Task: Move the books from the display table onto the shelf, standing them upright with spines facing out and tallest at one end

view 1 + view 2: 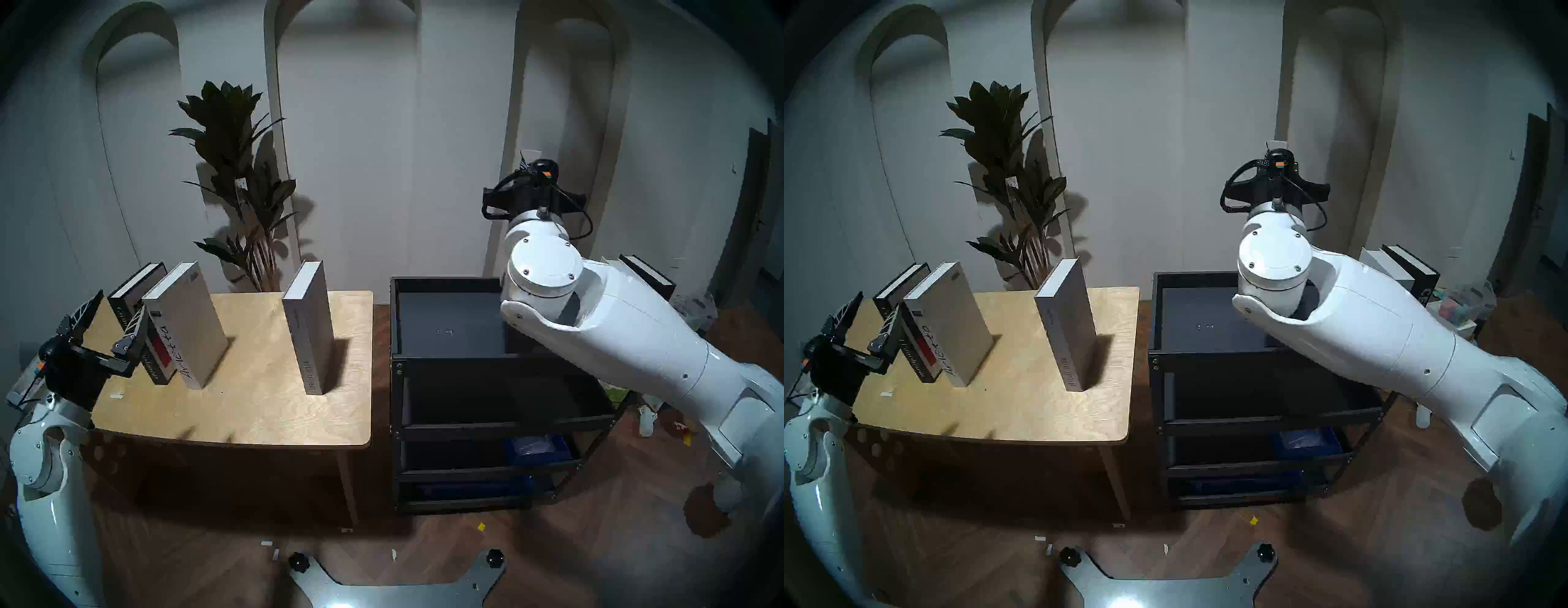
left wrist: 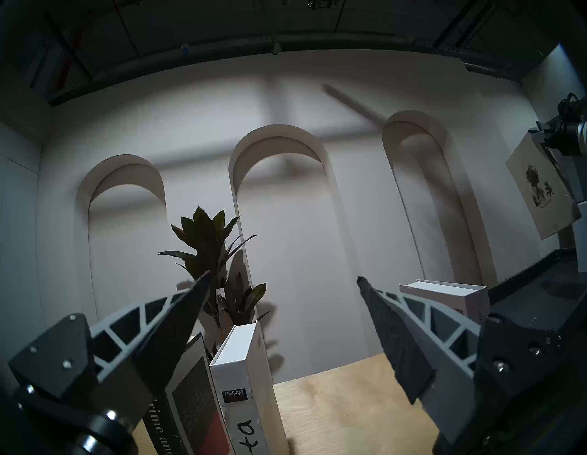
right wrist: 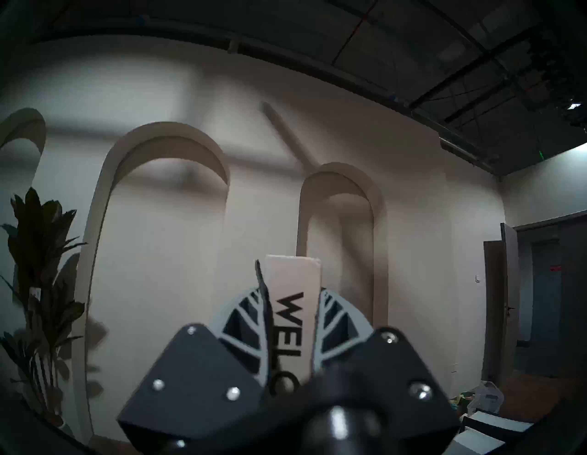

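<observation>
Pinched tight in the right gripper (image 3: 290,286): Welcome (image 3: 293,317), gripped across the spine end and held high above the shelf (image 1: 445,280), touching nothing else. Likely to swing or slip in so narrow a hold, being large and probably heavy; could then drop onto the tray top or strike its rim. Hard to judge the landing from the head views, with the book hidden behind the wrist.

Near the shelf's right end, partly hidden by the arm: a black book (image 1: 647,276) and a white one (image 1: 1378,263); risk of knocking them over if set down too close.

Spread wide and empty, the left gripper (image 1: 121,305), just beside Crime and Punishment (image 1: 163,361) and Arietta (image 1: 191,322) on the table (image 1: 263,416). Further right, alone and upright: Special Issue (image 1: 309,327). Behind the table, a plant (image 1: 237,140), out of the way.
</observation>
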